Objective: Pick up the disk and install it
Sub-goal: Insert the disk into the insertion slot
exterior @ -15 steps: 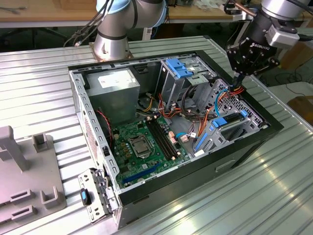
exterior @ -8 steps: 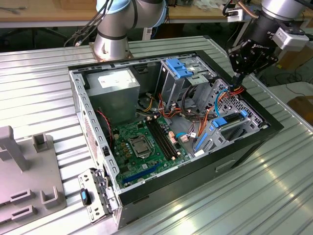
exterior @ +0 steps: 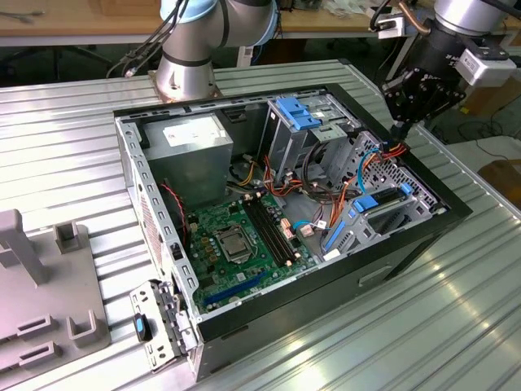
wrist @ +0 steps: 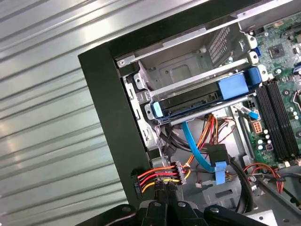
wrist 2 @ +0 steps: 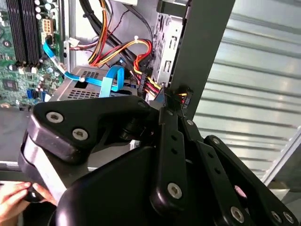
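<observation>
Disk (wrist: 190,100) is seen seated in the drive cage (wrist: 178,70) inside the open case, in its blue carrier. Tool (wrist: 165,194) is placed near it at the case edge, fingers together, apparently clamped on the power cable (wrist: 157,175). Disk is judged stiff, fairly heavy and shock-sensitive. It is best taken by the blue side rails, not by the connector end. A white label (exterior: 191,130) is noted on the grey box; no print can be read.
</observation>
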Robot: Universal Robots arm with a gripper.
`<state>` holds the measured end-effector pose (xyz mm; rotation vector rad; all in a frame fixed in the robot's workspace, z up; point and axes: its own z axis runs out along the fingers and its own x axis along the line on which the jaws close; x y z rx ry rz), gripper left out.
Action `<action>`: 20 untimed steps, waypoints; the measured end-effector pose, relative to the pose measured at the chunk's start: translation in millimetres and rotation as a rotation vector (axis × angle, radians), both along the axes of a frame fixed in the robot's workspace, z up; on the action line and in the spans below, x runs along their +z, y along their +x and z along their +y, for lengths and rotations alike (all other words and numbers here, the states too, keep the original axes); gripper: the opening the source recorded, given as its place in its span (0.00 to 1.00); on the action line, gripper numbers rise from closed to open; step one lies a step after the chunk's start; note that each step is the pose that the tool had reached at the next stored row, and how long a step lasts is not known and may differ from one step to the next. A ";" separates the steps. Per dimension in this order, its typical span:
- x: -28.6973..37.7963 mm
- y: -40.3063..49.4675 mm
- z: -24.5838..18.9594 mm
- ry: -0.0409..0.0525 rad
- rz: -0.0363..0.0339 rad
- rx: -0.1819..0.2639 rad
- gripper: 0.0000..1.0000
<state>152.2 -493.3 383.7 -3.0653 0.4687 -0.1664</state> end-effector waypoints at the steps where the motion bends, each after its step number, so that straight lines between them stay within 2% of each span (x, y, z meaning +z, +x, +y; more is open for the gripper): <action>1: -0.3 0.1 0.0 0.0001 0.0000 0.031 0.11; 4: -0.9 1.0 0.0 0.0001 0.0000 0.090 0.11; 7: -1.8 3.3 0.1 -0.0005 -0.0012 0.130 0.11; 9: -2.1 6.0 0.0 -0.0038 -0.0106 0.130 0.11; 10: -2.1 7.1 0.0 -0.0072 -0.0106 0.130 0.11; 15: -2.1 16.3 0.1 -0.0101 -0.0105 0.136 0.11; 20: -2.2 18.5 -1.7 -0.0100 -0.0107 0.178 0.12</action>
